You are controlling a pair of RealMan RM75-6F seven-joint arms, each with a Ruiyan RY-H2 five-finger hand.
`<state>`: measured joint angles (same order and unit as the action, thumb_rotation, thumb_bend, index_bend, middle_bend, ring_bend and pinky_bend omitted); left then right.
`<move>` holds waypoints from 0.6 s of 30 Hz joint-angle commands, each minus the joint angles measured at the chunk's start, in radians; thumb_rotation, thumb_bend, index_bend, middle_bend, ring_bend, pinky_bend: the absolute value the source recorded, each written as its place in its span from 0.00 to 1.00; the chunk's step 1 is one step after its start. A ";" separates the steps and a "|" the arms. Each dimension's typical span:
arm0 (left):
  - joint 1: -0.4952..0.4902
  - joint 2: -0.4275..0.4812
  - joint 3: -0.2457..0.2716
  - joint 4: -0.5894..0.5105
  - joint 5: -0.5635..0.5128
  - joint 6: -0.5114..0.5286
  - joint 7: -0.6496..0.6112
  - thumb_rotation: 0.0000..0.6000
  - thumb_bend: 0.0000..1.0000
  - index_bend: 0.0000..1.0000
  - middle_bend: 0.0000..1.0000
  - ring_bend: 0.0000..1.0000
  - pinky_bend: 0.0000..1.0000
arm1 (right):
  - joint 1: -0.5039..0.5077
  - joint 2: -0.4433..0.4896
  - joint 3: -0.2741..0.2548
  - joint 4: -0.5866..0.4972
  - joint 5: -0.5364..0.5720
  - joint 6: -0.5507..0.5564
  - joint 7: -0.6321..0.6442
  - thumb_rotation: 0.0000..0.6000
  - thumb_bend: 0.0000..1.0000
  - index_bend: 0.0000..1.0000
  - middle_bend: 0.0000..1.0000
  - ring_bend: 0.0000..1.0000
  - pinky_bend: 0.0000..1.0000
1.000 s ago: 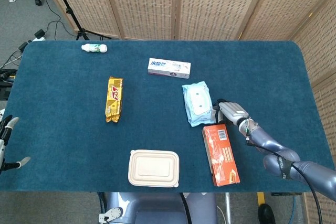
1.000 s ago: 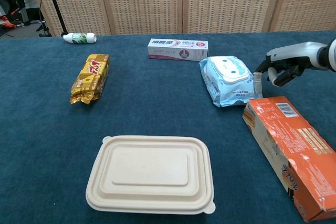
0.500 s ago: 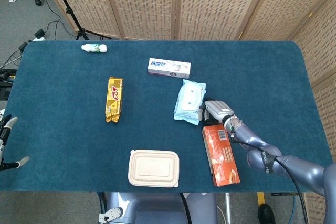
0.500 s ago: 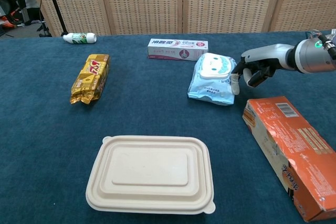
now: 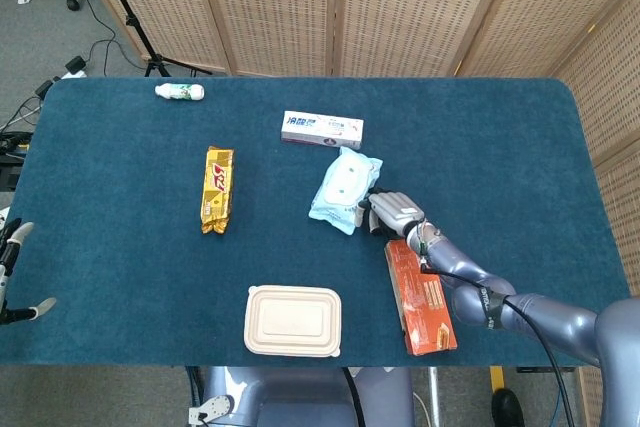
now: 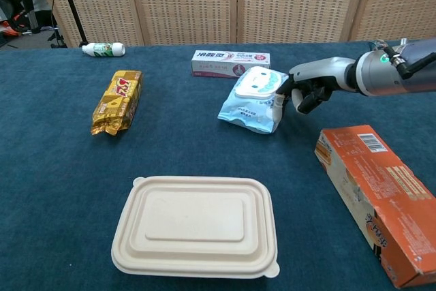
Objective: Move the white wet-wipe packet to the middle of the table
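Wet-wipe packet (image 5: 344, 189) lay tilted on the surface (image 5: 120, 247), just below the toothpaste box (image 5: 322, 129) and a little right of the middle. Its long axis ran from upper right to lower left, flap side up. The right hand (image 5: 388, 213) sat against its right edge, fingers curled in and pushing rather than gripping, so the packet lay to the hand's left. The left hand (image 5: 12, 272), well apart at the left edge, hung spread and idle.

Head view looks down; chest view low, probably nearer; both share table (image 5: 120, 247)
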<state>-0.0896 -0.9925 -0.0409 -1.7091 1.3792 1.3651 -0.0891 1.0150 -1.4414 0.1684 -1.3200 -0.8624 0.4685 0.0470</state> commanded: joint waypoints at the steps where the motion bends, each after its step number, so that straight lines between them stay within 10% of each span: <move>1: 0.000 0.000 -0.002 0.002 -0.004 0.000 -0.001 1.00 0.00 0.00 0.00 0.00 0.00 | 0.009 0.006 0.006 -0.029 0.008 0.008 -0.004 1.00 1.00 0.33 0.23 0.07 0.13; 18: -0.003 0.001 -0.002 0.005 -0.005 -0.005 -0.007 1.00 0.00 0.00 0.00 0.00 0.00 | 0.064 -0.079 0.013 -0.003 0.087 0.039 -0.039 1.00 1.00 0.32 0.23 0.07 0.13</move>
<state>-0.0924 -0.9916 -0.0426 -1.7043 1.3741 1.3597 -0.0963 1.0740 -1.5157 0.1794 -1.3264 -0.7810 0.5063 0.0109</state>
